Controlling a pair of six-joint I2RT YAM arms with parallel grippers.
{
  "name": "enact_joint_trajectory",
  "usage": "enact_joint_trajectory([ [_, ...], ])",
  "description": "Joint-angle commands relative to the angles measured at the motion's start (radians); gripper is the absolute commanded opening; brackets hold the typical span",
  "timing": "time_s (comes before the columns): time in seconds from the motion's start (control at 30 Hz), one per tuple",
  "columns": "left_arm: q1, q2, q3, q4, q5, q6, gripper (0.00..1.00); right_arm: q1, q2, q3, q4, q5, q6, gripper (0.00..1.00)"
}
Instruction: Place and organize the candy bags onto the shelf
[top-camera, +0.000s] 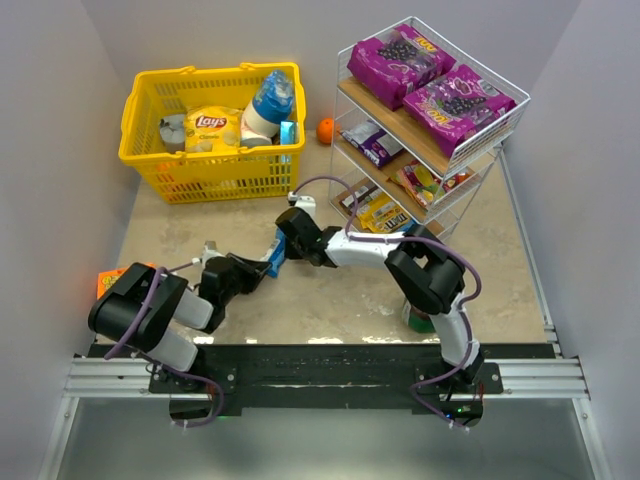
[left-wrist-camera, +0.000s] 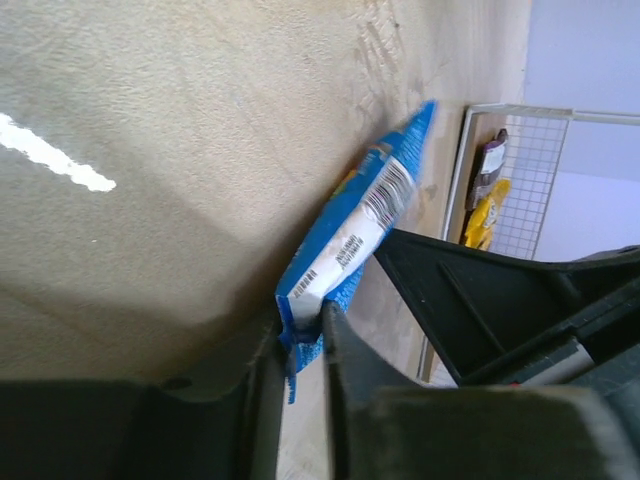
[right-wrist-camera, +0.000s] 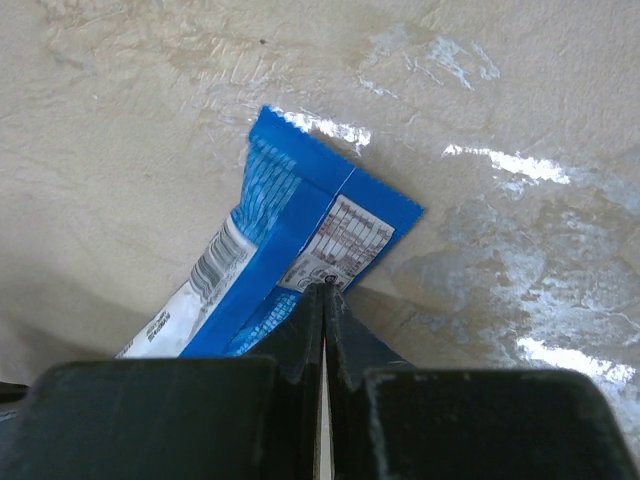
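A blue candy bag (top-camera: 276, 260) is at the table's middle between both grippers. My left gripper (top-camera: 262, 268) is shut on its lower end, seen in the left wrist view (left-wrist-camera: 303, 325), with the bag (left-wrist-camera: 355, 235) standing on edge. My right gripper (top-camera: 286, 242) is shut, its tips (right-wrist-camera: 325, 288) touching the bag's (right-wrist-camera: 270, 250) edge near the nutrition label. The shelf (top-camera: 500, 140) at the back right holds two large purple bags (top-camera: 400, 55) (top-camera: 458, 105) on top, small purple (top-camera: 372, 143) and red (top-camera: 425, 183) packets in the middle, and yellow (top-camera: 383, 212) ones below.
A yellow basket (top-camera: 150, 165) at the back left holds a Lay's bag (top-camera: 212, 128) and a bottle (top-camera: 268, 105). An orange (top-camera: 325, 130) lies beside the shelf. A flat orange box (top-camera: 108, 280) sits at the left edge. A green item (top-camera: 418, 320) lies under the right arm.
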Motion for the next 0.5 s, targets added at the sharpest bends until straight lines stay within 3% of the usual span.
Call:
enact_joint_trajectory([
  [0.0, -0.012, 0.012, 0.009, -0.064, -0.057, 0.009, 0.09, 0.007, -0.072, -0.031, -0.047, -0.023, 0.007, 0.0],
  [0.1, -0.013, -0.012, 0.033, -0.164, -0.061, 0.024, 0.0, 0.009, -0.109, -0.045, -0.054, -0.033, -0.013, 0.0],
  [0.23, -0.021, -0.058, 0.059, -0.213, -0.038, 0.068, 0.0, 0.021, -0.247, -0.066, -0.073, -0.053, -0.065, 0.03],
  [0.33, -0.035, -0.083, 0.099, -0.227, 0.036, 0.111, 0.0, 0.035, -0.352, -0.048, -0.145, -0.106, -0.134, 0.11],
  [0.47, -0.095, -0.121, 0.171, -0.265, 0.064, 0.151, 0.0, 0.067, -0.483, 0.01, -0.293, -0.207, -0.233, 0.32],
])
